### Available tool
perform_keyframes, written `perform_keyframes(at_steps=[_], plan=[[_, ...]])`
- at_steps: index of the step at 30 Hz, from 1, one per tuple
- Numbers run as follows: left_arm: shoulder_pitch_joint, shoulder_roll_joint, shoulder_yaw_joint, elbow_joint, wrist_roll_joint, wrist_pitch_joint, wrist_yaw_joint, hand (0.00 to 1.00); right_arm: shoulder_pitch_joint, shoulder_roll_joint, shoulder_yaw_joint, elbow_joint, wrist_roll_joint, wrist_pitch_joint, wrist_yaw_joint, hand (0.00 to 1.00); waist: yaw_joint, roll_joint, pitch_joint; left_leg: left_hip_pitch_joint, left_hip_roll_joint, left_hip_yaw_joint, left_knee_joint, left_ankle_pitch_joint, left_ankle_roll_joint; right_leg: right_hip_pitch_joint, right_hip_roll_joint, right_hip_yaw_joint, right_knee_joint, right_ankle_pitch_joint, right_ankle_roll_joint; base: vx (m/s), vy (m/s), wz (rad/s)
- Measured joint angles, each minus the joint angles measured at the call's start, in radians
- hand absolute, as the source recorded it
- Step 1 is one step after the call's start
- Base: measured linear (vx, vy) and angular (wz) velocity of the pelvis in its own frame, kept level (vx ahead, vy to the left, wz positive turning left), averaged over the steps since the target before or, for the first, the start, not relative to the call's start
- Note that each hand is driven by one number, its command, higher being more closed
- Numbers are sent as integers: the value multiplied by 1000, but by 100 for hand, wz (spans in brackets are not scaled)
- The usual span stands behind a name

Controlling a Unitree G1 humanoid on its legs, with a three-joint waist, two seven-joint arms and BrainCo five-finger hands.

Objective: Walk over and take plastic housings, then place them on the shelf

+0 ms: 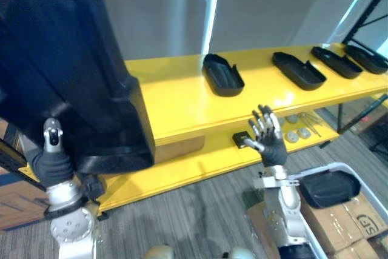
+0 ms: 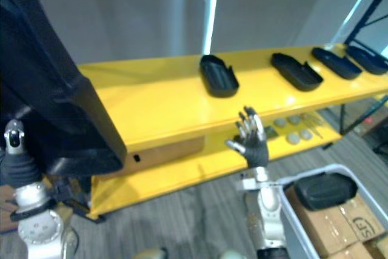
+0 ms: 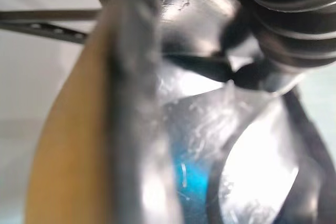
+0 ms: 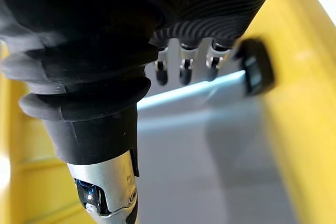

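Handling: black housing (image 1: 66, 59) looks light, stiff, slick, best taken by its rim | it sits raised against left hand (image 1: 53, 163), grasp cannot be told | right hand (image 1: 267, 137) fingers spread, empty, before yellow shelf (image 1: 176, 104) | four housings (image 1: 222, 75) lie on shelf

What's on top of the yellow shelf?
Four black plastic housings lie in a row on the yellow shelf. A big housing up close covers the shelf's left end, so anything there is hidden.
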State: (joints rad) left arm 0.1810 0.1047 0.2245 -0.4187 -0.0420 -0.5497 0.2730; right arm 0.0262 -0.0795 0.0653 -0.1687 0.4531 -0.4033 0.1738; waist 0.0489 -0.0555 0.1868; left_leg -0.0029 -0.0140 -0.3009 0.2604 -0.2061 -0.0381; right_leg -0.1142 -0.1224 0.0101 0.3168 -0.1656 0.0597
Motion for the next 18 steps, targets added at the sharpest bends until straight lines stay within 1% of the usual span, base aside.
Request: perform_keyframes(at_steps=[1, 2, 3, 4, 5, 6, 8, 9, 11, 12, 13, 14, 15, 16, 18], plan=[[12, -19, -22, -1, 1, 4, 3, 100, 0, -18, 9, -46, 0, -14, -1, 0, -3, -6, -16, 4, -2, -40, 15, -26, -22, 28, -1, -30, -12, 59, 44, 256, -293, 99], [22, -36, -37, -6, 1, 8, 4, 100, 1, -30, 10, -59, 0, -15, -2, 0, 0, 5, -31, 0, 14, -39, 17, -29, -27, 38, 5, -62, -16, 52, 32, 295, -296, 125], [35, -63, -65, -13, 1, 13, 0, 100, -1, -48, 8, -84, -5, -16, -8, 0, -1, 35, -53, -18, 63, 41, 7, -23, -24, 56, 10, -122, -36, 43, 18, 341, -276, 123], [33, -88, -89, -14, 0, 15, -12, 100, -2, -75, -1, -103, -19, -23, -27, 0, -6, 60, -66, -19, 109, 156, -7, -4, -23, 88, 9, -178, -54, 43, 15, 282, -212, 130], [32, -100, -100, -13, 1, 15, -14, 100, -3, -86, -4, -107, -23, -24, -36, 0, -6, 66, -68, -20, 129, 212, -16, 10, -26, 108, 7, -206, -65, 43, 15, 281, -162, 139], [24, -120, -129, -12, 1, 16, -16, 100, -1, -98, -13, -116, -40, -24, -54, 0, -11, 85, -80, -12, 166, 323, -31, 39, -40, 149, 2, -260, -85, 43, 14, 143, -57, 111], [-5, -121, -168, -11, -5, 12, -22, 100, -15, -103, -40, -147, -75, -24, -78, 0, -9, 98, -89, 3, 178, 438, -53, 69, -54, 186, -7, -305, -99, 42, 13, 147, -23, 111], [-25, -111, -180, -7, -11, 5, -23, 100, -46, -100, -41, -151, -85, -24, -87, 0, -5, 93, -90, 1, 171, 457, -66, 83, -51, 191, -13, -311, -102, 42, 13, 94, 12, 73], [-54, -103, -190, 28, -20, -4, -18, 100, -84, -99, -51, -151, -91, -24, -90, 0, -3, 87, -93, 2, 157, 450, -106, 96, -61, 187, -18, -311, -114, 42, 13, 70, 36, 29], [-69, -98, -191, 55, -21, 1, -18, 100, -85, -89, -66, -150, -97, -24, -92, 0, -4, 72, -94, 2, 147, 447, -125, 108, -61, 187, -23, -312, -127, 42, 13, 53, 53, 19], [-78, -90, -192, 82, -26, 20, -22, 100, -80, -74, -83, -149, -106, -24, -98, 0, -7, 55, -96, 3, 138, 445, -140, 119, -58, 188, -28, -312, -138, 43, 15, 34, 36, 12], [-80, -82, -196, 107, -27, 38, -22, 100, -73, -62, -91, -149, -107, -23, -110, 0, -9, 46, -98, 5, 134, 445, -152, 123, -57, 189, -30, -312, -145, 46, 20, 38, 40, 4], [-80, -68, -198, 138, -24, 69, -32, 100, -60, -45, -101, -149, -106, -23, -122, 0, -15, 36, -100, 8, 128, 447, -155, 123, -57, 193, -34, -311, -156, 51, 28, 40, 34, -4], [-79, -61, -198, 154, -17, 104, -48, 100, -39, -30, -104, -149, -106, -23, -134, 0, -18, 32, -99, 24, 123, 448, -167, 124, -57, 206, -36, -310, -167, 55, 32, 29, 30, -5], [-79, -39, -198, 164, -17, 141, -74, 100, 6, -5, -100, -149, -129, -23, -146, 0, -27, 28, -100, 50, 117, 452, -190, 125, -55, 222, -37, -308, -177, 56, 35, 15, 18, -6]])
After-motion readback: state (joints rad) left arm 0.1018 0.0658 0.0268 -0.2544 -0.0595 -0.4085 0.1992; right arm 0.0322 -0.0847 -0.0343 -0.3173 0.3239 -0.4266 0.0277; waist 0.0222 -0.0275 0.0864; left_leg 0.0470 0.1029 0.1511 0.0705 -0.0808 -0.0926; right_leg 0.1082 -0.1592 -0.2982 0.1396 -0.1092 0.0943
